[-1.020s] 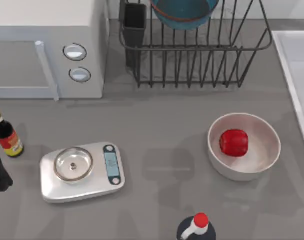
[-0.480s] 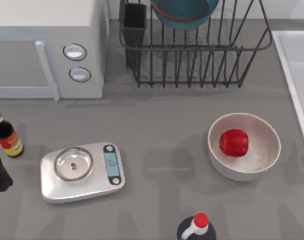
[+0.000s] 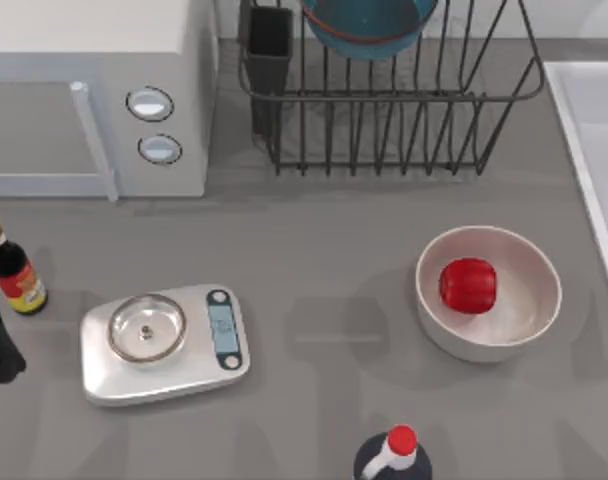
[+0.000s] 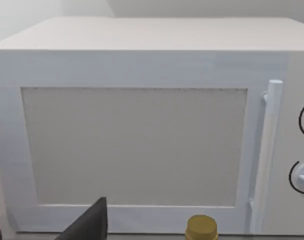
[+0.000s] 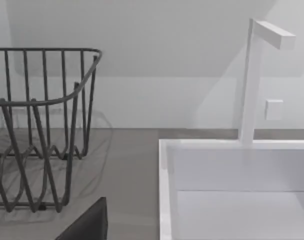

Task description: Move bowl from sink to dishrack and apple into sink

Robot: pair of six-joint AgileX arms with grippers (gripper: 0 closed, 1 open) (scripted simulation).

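top view has the round teal-blue bowl with the thin reddish-orange stripe [image 3: 369,25] already resting among the bars of the large dark wire dishrack [image 3: 404,120] at the far edge of the grey surface [image 3: 314,250], beside the rack's black rectangular utensil cup [image 3: 269,55], so that half of the job looks finished. the small glossy red apple [image 3: 468,285] lies inside a larger white bowl [image 3: 524,330] towards the right edge of the surface, just beside the raised rim of the pale white-grey sink [image 3: 584,140], and has not yet gone in. what remains, as i judge it, is to lift the apple out of the white bowl and set it into the basin. right wrist view looks along the sink rim [image 5: 164,190] and its white tap [image 5: 252,80]. whether either arm's fingers are open or closed, i cannot tell.
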